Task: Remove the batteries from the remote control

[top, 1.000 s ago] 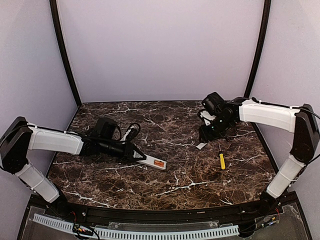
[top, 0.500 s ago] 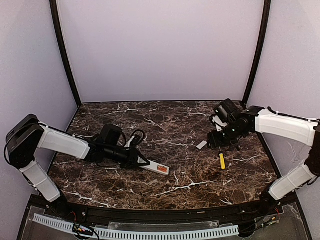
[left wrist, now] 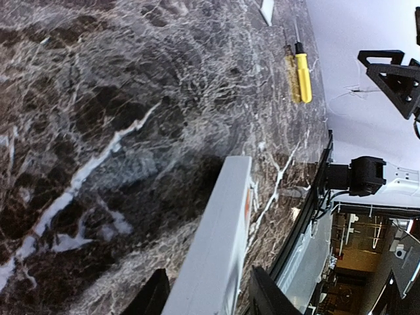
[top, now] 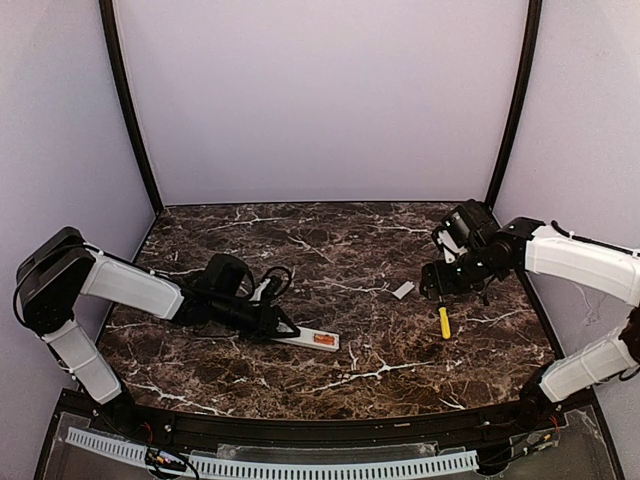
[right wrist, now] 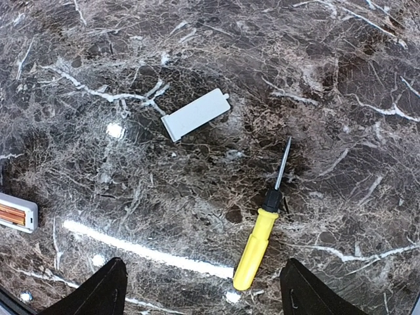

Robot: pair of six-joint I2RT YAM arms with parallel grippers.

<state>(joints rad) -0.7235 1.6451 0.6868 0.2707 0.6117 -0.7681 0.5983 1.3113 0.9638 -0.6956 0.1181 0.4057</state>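
Observation:
The remote control (top: 312, 338) is a slim white bar lying low over the marble left of centre, with orange batteries (top: 321, 341) showing in its open bay. My left gripper (top: 284, 327) is at its left end. In the left wrist view the remote (left wrist: 216, 249) runs between the fingers (left wrist: 152, 298), with a gap showing on the left side, so the jaws stand open around it. A sliver of orange battery (left wrist: 247, 201) shows on its edge. My right gripper (right wrist: 203, 292) hangs wide open and empty over the table, and the remote's end (right wrist: 14, 213) shows at the left edge.
A yellow-handled screwdriver (right wrist: 261, 235) lies just ahead of the right gripper, also seen from above (top: 444, 321). A small grey-white cover piece (right wrist: 195, 114) lies further out on the marble (top: 403, 290). Walls enclose the table.
The right arm has swung right and nearer, away from the cover piece, and its jaws have spread wide. The left gripper has shifted the remote slightly nearer, and its jaws have loosened.

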